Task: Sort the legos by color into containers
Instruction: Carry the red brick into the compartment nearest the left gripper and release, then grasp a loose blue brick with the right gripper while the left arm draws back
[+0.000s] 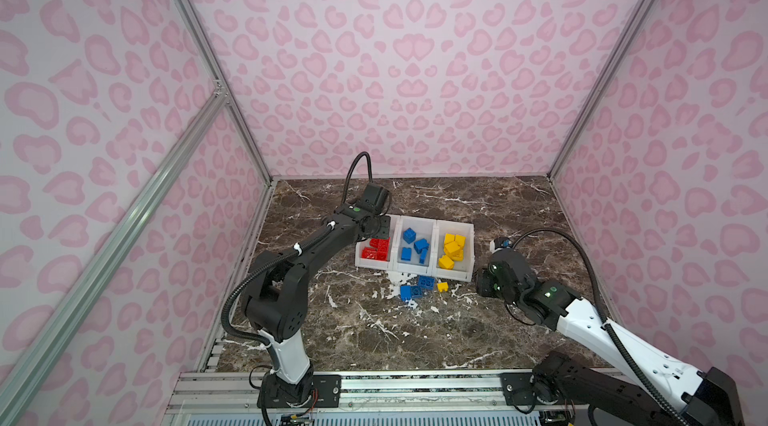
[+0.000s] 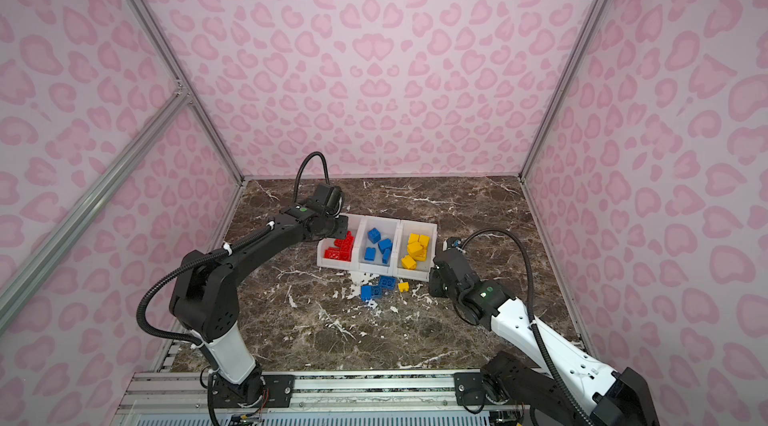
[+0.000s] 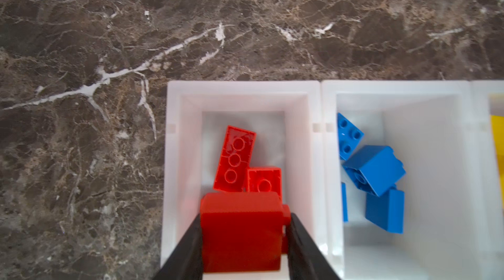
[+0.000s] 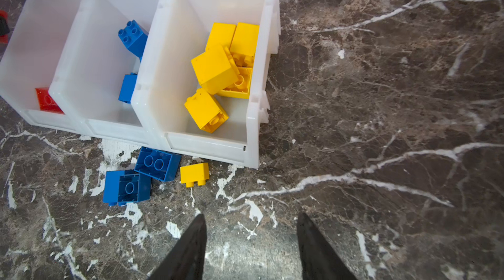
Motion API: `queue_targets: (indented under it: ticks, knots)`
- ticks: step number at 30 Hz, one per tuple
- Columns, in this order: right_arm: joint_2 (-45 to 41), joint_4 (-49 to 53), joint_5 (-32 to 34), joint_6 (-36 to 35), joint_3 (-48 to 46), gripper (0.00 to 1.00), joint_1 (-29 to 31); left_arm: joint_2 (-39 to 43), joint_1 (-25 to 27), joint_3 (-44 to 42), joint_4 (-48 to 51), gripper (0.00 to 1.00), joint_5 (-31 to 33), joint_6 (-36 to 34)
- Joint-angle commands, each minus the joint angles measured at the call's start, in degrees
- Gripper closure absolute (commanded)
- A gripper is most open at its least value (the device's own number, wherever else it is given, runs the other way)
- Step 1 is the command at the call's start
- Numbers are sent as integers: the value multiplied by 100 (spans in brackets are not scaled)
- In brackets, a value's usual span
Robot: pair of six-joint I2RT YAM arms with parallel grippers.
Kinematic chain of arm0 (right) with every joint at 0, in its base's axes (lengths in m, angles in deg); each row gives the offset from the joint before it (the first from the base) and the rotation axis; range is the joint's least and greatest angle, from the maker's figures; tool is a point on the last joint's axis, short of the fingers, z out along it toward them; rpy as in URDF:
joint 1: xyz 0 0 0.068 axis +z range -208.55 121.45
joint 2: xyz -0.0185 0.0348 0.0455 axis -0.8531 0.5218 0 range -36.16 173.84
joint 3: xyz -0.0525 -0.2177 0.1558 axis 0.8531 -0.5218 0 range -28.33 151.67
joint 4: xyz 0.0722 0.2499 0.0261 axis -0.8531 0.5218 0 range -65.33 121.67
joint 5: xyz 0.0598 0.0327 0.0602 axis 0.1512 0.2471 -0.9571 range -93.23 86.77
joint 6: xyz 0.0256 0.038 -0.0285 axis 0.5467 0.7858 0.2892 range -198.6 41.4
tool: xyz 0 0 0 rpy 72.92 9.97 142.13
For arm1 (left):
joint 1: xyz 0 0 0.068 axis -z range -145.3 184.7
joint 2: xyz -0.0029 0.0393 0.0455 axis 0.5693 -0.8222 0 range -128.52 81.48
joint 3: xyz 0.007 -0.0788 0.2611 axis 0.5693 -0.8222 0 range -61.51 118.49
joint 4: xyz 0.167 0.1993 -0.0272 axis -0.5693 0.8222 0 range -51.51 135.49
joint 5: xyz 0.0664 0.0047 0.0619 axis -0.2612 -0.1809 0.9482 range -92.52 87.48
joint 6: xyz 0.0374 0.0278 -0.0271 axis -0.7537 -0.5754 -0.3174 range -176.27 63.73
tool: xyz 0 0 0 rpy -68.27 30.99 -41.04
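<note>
Your left fingers (image 3: 188, 254) are pinching a red brick (image 3: 241, 233), one finger on each side, and it hangs right over the end container (image 3: 245, 87) of the row, the one with red in it. Below it you've got two red legos (image 3: 236, 158) lying hollow side up, a long one leaning beside a small square one. Next door, the middle container (image 3: 395, 86) has the blue legos (image 3: 375, 169) tumbled together, at least three showing in the left wrist view.

Over on the other side, your right fingers (image 4: 188, 248) are spread apart with nothing between them, only bare desk (image 4: 381, 101) underneath. They're near the front corner of the third container (image 4: 253, 128), which carries the yellow legos (image 4: 215, 68) in a heap.

Out on the desk, just in front of the row, four pieces lie loose. There are three blue bricks (image 4: 158, 164) bunched together, two hollow side up and one on its side, and a small yellow brick (image 4: 194, 173) on its side just beside them. In both top views that loose foursome sits between your two arms, close to the front walls of the middle and third containers.
</note>
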Motion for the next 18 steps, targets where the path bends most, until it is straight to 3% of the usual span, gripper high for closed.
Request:
queue_targets:
  ticks: [1,4,9,18]
  knots:
    - [74,50,73,2,55,46,42,-210,-97,182,161,55,-130,-156]
    - [116,41,84,32,67,46,84,-301,-154,220,139,54,-164,-154]
    - [220,32,109,40,134,45,164,-183,-169,139,77,40,-46,-151]
    - [444,38,170,29,288,44,312,120,-164,-42,-12,38,-58,-85]
